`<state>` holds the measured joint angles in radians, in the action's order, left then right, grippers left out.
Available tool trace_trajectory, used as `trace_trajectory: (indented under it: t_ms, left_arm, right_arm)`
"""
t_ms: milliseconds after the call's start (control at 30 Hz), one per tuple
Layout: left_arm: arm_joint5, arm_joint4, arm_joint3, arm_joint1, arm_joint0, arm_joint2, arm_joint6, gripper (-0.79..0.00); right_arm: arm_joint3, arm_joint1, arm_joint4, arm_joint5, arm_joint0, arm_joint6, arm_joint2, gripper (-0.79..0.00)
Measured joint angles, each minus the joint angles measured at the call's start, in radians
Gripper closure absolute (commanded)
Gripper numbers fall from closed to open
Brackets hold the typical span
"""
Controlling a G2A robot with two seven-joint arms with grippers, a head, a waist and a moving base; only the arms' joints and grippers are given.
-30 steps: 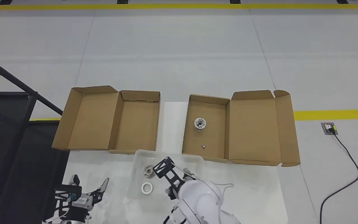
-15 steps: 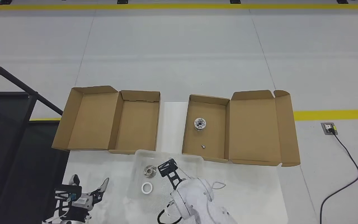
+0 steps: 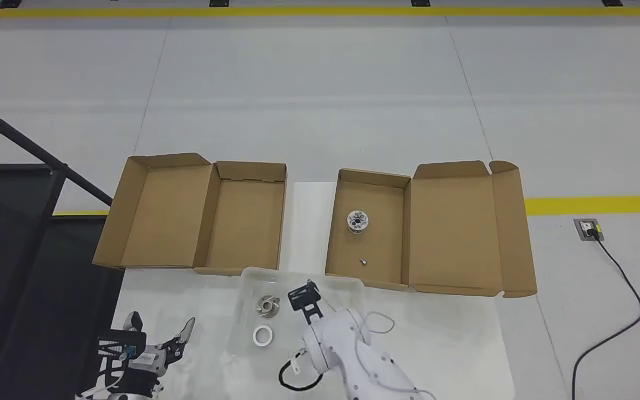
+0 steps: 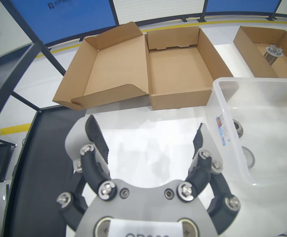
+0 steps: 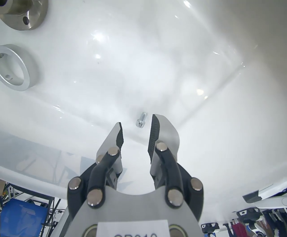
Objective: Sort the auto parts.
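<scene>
My right gripper (image 5: 137, 122) stands open low inside the clear plastic bin (image 3: 345, 285). A small silver bolt (image 5: 141, 120) lies on the bin floor just ahead of its fingertips, untouched. An aluminium ring (image 5: 13, 67) and a flanged steel hub (image 5: 22, 13) lie farther off in the same bin, seen from above as the ring (image 3: 263, 335) and the hub (image 3: 267, 303). My left gripper (image 4: 145, 130) hovers open and empty over the white table beside the bin, at the table's near left corner (image 3: 160, 328).
Two open cardboard boxes stand behind the bin. The left box (image 3: 245, 215) is bare inside. The right box (image 3: 385, 240) holds a gear-like part (image 3: 358, 220) and a small bolt (image 3: 363, 262). A black frame (image 3: 40, 160) borders the table's left.
The right arm's wrist has turned and shifted slightly right over the bin. The left arm has not moved.
</scene>
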<state>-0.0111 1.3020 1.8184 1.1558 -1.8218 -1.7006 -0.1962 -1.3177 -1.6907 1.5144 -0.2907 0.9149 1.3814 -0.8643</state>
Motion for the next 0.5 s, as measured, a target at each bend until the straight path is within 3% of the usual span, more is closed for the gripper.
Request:
trace_trajectory:
  t_ms: [500]
  left_arm:
    - [0.000,0.000,0.000,0.000,0.000,0.000,0.000,-0.785]
  right_arm:
    - [0.089,-0.008,-0.067,0.022,-0.013,-0.050,-0.059,-0.252]
